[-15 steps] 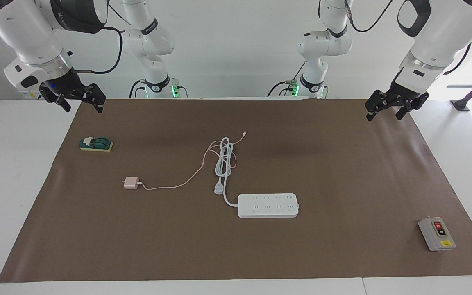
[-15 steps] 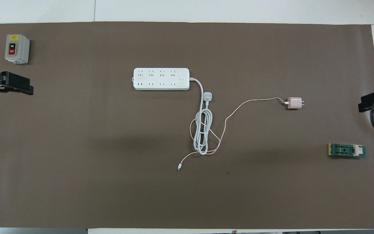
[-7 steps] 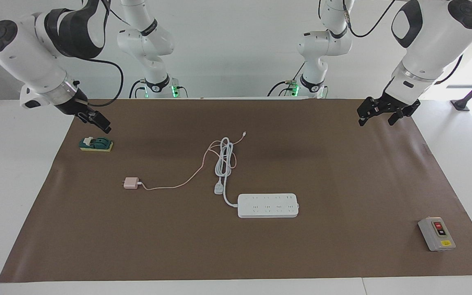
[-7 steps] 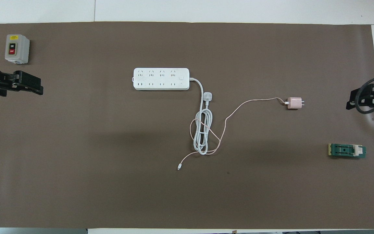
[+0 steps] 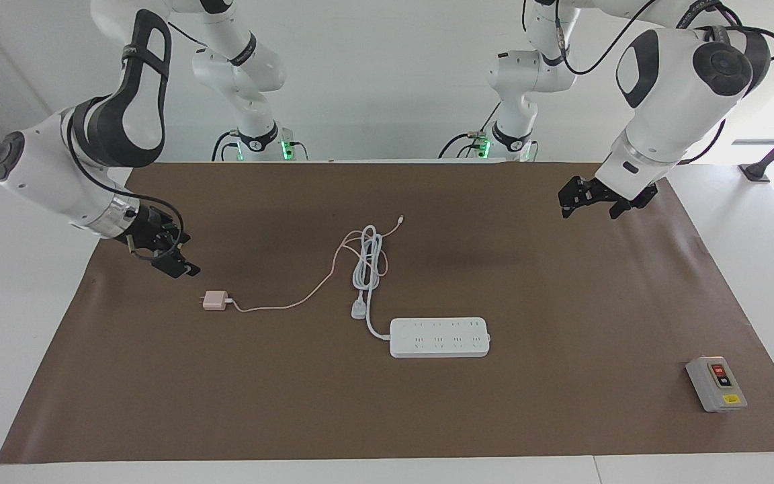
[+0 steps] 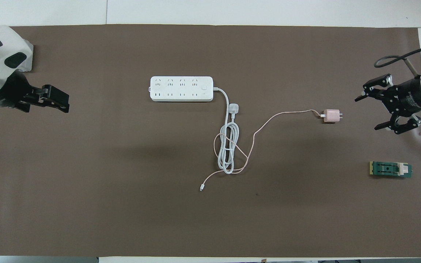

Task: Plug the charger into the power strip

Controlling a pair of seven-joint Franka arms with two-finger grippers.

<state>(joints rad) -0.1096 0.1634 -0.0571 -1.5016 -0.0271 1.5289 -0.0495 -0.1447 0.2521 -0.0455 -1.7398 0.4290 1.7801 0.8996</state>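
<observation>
Two metal prongs stick out of the small pale pink cube-shaped charger (image 5: pixel 214 300) (image 6: pixel 330 115), which lies flat on the brown-covered desk (image 5: pixel 562 403), its thin pink cable (image 5: pixel 306 289) trailing toward the long flat white power strip (image 5: pixel 439 337) (image 6: pixel 181 88). The charger is well apart from the strip, toward the right arm's end. Near the charger hovers the right claw (image 5: pixel 173 259) (image 6: pixel 376 112), fingers spread apart. The left claw (image 5: pixel 585 205) (image 6: pixel 64 104) hangs over the mat, open too, well apart from the strip.

On the mat lie one charger (image 5: pixel 213 300), one power strip (image 5: pixel 439 337), one grey switch box (image 5: pixel 715 384) and one green block (image 6: pixel 390 169).
</observation>
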